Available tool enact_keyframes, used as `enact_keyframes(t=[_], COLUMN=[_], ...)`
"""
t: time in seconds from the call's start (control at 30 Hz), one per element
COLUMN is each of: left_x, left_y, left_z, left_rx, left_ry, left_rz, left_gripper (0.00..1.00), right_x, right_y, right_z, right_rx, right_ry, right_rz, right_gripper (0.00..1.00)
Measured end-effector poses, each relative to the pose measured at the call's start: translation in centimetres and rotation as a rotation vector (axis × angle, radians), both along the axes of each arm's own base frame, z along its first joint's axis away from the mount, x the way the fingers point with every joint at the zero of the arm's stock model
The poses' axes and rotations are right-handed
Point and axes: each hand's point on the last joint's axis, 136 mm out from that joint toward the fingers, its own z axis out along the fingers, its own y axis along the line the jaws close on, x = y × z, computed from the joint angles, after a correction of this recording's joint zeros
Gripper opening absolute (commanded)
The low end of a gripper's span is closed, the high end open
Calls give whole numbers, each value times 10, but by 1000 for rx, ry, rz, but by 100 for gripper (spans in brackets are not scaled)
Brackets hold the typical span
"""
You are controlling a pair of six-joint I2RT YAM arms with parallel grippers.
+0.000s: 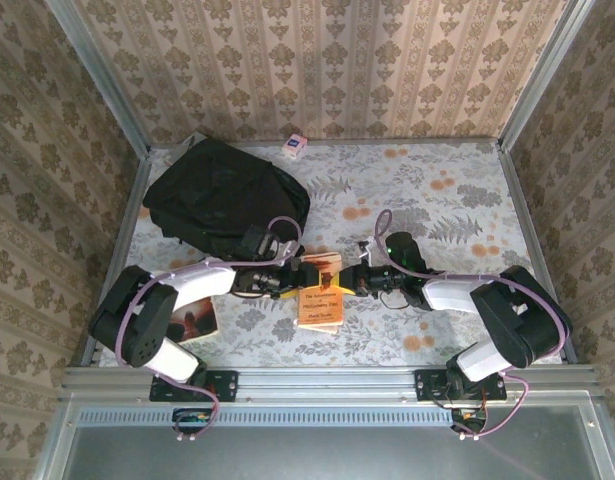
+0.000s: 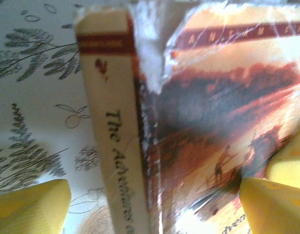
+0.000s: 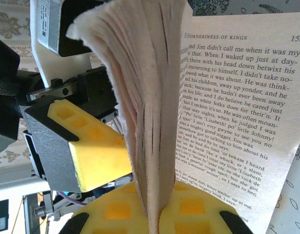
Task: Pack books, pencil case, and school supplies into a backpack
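Fanned pages of the orange book [image 3: 140,92] rise straight up before the right wrist camera. A thin sheaf of them is clenched in the right jaws, whose yellow pads [image 3: 189,207] meet at the foot of the fan. One leaf has dropped open to the side, its print readable. The book sits at the middle of the desk [image 1: 467,210], between the two arms, with its spine turned toward the left arm. Whether any edge rests on the desk I cannot tell.

The left jaws stand released. In the left wrist view their pads [image 2: 30,204] sit wide on either side of the spine and front cover, and neither is pressing.

The backpack [image 1: 227,200] lies behind and to the left, near the left arm, and from above I cannot make out an open mouth. A dark book [image 1: 199,320] lies under the left arm at the near-left edge. A small pink-white packet [image 1: 293,148] sits by the back wall.

As I judge it, the grip is the weak point. With paper alone clenched, the book's weight hangs on a few leaves, which may tear or slide free and let it drop splayed. If the left jaws close off-centre, they could crease the cover or catch loose pages rather than the whole block. A backpack that proves shut would stop the book at its fabric.
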Motion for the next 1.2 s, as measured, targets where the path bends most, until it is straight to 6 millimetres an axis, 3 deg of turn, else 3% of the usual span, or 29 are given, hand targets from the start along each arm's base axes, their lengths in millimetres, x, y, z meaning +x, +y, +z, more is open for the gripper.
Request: enact_keyframes(t=[0.2,0.5,0.53,0.7,0.83,1.07,1.2], left_x=[12,16,16,15,19,30,41], left_y=[-15,-15,-15,-15,-11,3,14], left_z=[24,34,36,52,78,146,182], left_rx=[-127,-177,-182,-217,-248,-323,-364], left_ry=[-20,-25,-27,-57,-128,-310,-393], left_rz=[18,46,46,42,75,191,295], left_gripper=[74,34,28,10,0,0,0], right_x=[2,4,4,4,9,11,12], right_y=[1,-3,-4,-10,-23,-35,-34], right_z=[5,10,10,11,31,106,127], right_rx=[27,34,32,-14,-55,43,101], right_ry=[2,-1,-2,-13,-90,-293,-323], right_rz=[-15,-32,-34,-60,-144,-292,-331], right_gripper=[0,0,3,46,63,82,90])
